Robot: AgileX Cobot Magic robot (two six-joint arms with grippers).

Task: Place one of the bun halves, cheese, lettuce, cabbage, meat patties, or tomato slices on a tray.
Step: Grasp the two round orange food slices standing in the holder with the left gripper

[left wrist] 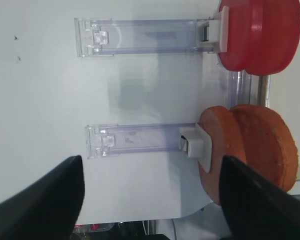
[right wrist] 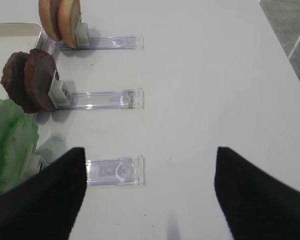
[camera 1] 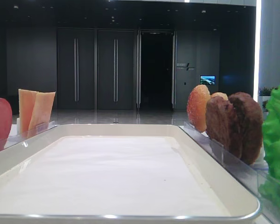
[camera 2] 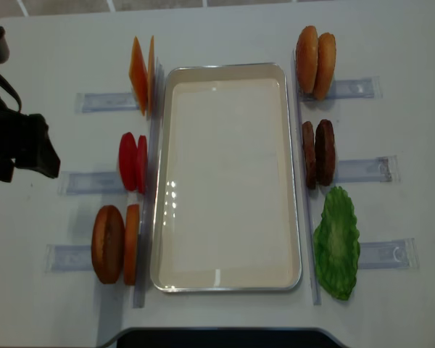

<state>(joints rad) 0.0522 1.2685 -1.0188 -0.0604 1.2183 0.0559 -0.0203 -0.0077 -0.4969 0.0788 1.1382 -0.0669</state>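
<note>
The cream tray (camera 2: 228,283) lies mid-table with bare white lining. To its right stand two bun halves (camera 2: 315,61), two meat patties (camera 2: 317,152) and a green lettuce leaf (camera 2: 337,243). To its left stand cheese slices (camera 2: 141,72), tomato slices (camera 2: 133,161) and an orange-brown bun pair (camera 2: 109,243). My left gripper (left wrist: 150,200) is open with nothing in it, hovering left of the tomato slices (left wrist: 260,35). My right gripper (right wrist: 147,195) is open over bare table, right of the lettuce (right wrist: 10,140).
Clear plastic holders (right wrist: 115,170) stick out from each food pair towards the table's sides. My left arm (camera 2: 18,145) hangs over the left side of the table. The table's near edge (left wrist: 190,217) runs well away from the left gripper.
</note>
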